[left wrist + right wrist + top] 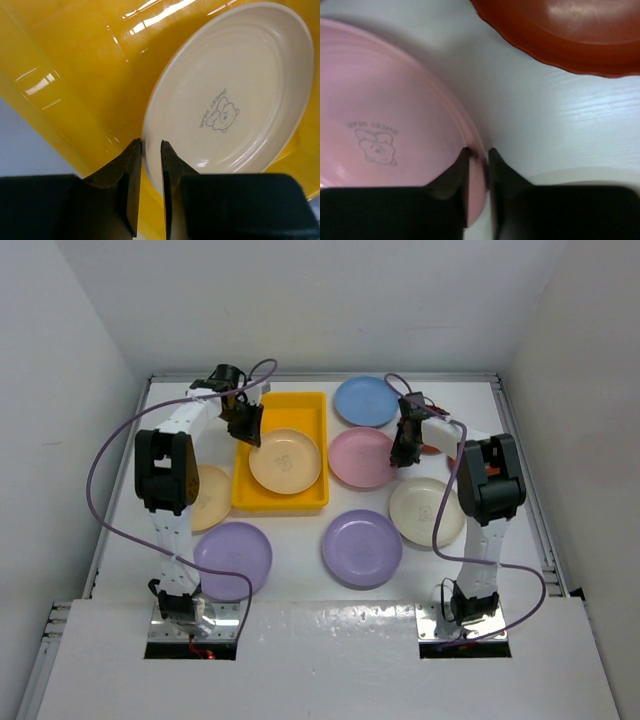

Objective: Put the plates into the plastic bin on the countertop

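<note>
**Let go left, lift right**

The plastic bin lies under your left gripper. The cream plate is inside it, its rim pinched between nearly closed jaws: open before rising. Your right gripper pinches the rim of the pink plate; lift clear of the dark red plate ahead.

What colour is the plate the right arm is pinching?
Pink, with a faint bear print; the pink plate shows best in the right wrist view.

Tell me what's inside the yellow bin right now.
One cream plate sits in the yellow bin, its rim between the fingers of the left gripper. Whether anything lies under it is hidden.
</note>
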